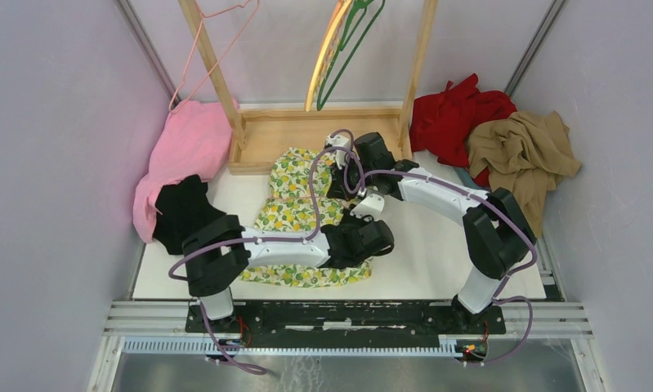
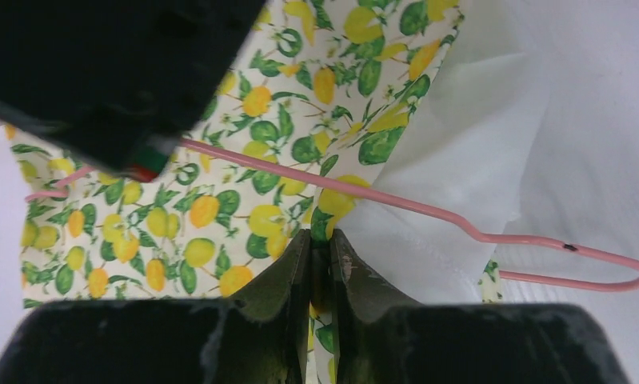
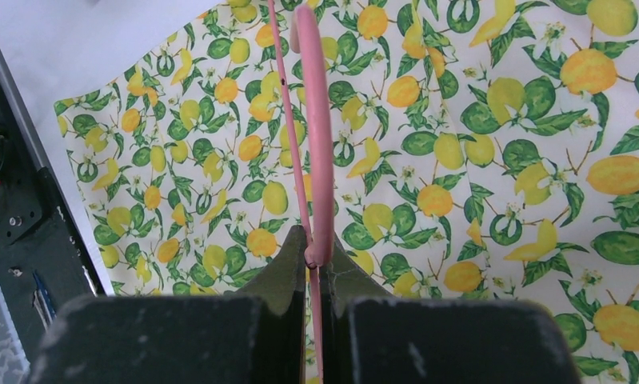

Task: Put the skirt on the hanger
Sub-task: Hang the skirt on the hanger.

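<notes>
The lemon-print skirt (image 1: 284, 214) lies flat on the white table, in front of the wooden rack. In the left wrist view my left gripper (image 2: 321, 236) is shut on the skirt's (image 2: 220, 216) edge, where the white lining (image 2: 460, 144) shows. The thin pink hanger (image 2: 428, 210) crosses just above those fingertips, its looped end to the right. My right gripper (image 3: 316, 244) is shut on the hanger's (image 3: 316, 144) wire, over the skirt (image 3: 476, 160). In the top view both grippers, left (image 1: 370, 233) and right (image 1: 345, 181), sit over the skirt and hide part of the hanger.
The wooden rack (image 1: 323, 131) stands at the back with green and yellow hangers (image 1: 339, 49); another pink wire hanger (image 1: 212, 57) hangs on its left post. Pink (image 1: 188, 147) and black (image 1: 184, 208) cloth lie left. Red (image 1: 458, 114) and tan (image 1: 519, 147) garments lie right.
</notes>
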